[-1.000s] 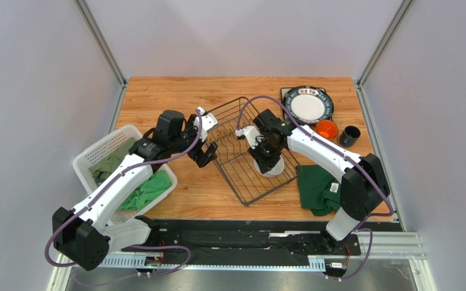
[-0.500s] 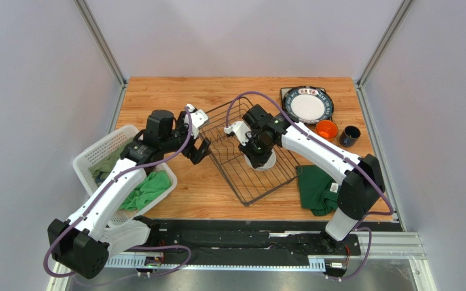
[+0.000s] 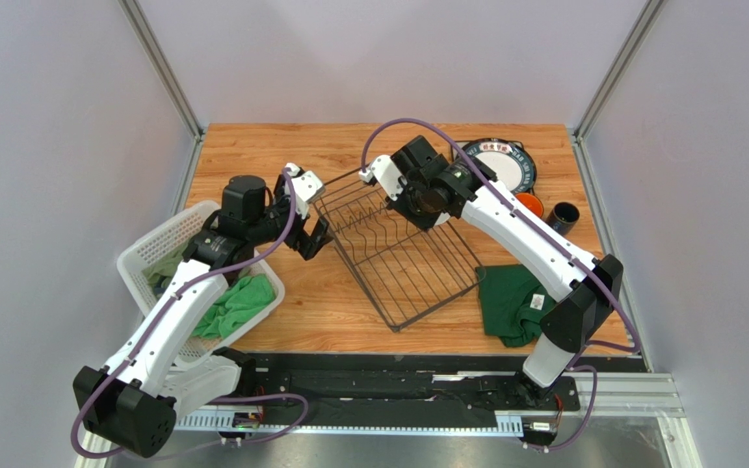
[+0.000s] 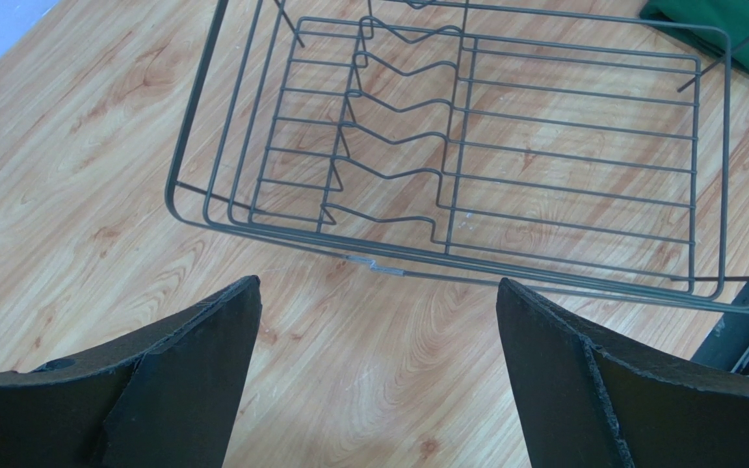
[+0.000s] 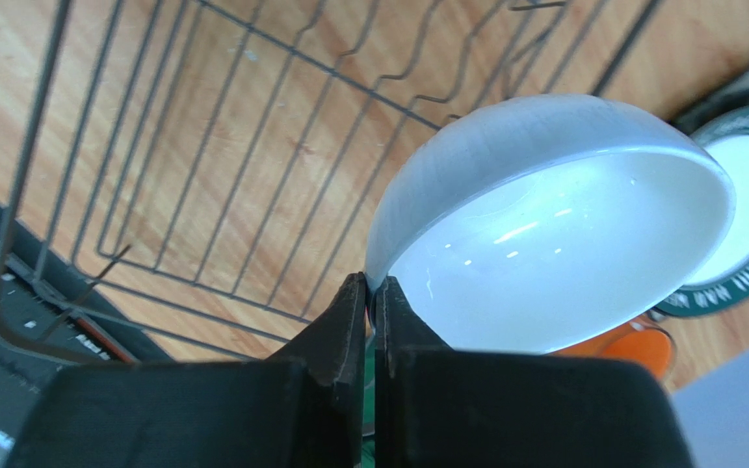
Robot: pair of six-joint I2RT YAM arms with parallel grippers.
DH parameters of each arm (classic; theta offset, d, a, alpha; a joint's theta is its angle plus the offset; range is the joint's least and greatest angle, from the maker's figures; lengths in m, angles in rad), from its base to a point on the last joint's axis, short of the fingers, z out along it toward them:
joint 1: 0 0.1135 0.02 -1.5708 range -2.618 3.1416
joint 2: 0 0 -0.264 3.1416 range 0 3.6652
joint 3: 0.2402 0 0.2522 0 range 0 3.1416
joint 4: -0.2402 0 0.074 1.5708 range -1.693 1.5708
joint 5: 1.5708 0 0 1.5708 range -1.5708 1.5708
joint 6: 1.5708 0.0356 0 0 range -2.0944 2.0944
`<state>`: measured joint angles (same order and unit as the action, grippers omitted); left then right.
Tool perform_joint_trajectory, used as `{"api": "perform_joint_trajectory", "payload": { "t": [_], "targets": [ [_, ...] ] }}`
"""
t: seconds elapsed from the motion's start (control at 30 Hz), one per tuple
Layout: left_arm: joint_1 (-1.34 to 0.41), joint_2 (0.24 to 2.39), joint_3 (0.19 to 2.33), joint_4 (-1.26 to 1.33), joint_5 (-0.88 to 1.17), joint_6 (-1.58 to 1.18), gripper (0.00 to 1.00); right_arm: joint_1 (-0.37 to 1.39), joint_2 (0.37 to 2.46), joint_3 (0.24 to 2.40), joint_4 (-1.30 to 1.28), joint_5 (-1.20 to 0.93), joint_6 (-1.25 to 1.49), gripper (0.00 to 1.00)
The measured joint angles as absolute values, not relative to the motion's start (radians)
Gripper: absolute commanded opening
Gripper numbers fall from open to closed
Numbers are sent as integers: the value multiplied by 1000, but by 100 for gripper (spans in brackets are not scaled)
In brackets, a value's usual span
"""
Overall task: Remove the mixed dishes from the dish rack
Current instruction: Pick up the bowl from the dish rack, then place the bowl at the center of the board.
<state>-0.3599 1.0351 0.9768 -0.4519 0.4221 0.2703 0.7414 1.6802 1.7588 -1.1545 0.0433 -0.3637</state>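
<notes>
The black wire dish rack lies at an angle mid-table and holds nothing. In the right wrist view my right gripper is shut on the rim of the white bowl, holding it tilted above the rack's far end. In the top view that gripper hangs over the rack's back corner. My left gripper stands open just off the rack's left end; its wrist view shows only bare wood between the fingertips, with the rack beyond. The green-rimmed plate, orange mug and dark blue mug sit at the back right.
A white slotted basket with green cloths stands at the left edge. Another green cloth lies right of the rack's near end. Grey walls close in the table on three sides.
My right gripper has lifted the white bowl out of the rack and carried it toward the back. My left arm has drawn back leftward from the rack, still open.
</notes>
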Motion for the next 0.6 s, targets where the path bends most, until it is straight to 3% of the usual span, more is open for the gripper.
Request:
{"api": "perform_joint_trajectory", "payload": {
  "t": [0.27,0.6],
  "targets": [
    [-357,1036,977,-452,437,270,98,670,1702,1827,-1179,231,-396,0],
    [-356,1036,977,-452,456,268,98,464,1769,1847,-1207,223,-425,0]
  ]
}}
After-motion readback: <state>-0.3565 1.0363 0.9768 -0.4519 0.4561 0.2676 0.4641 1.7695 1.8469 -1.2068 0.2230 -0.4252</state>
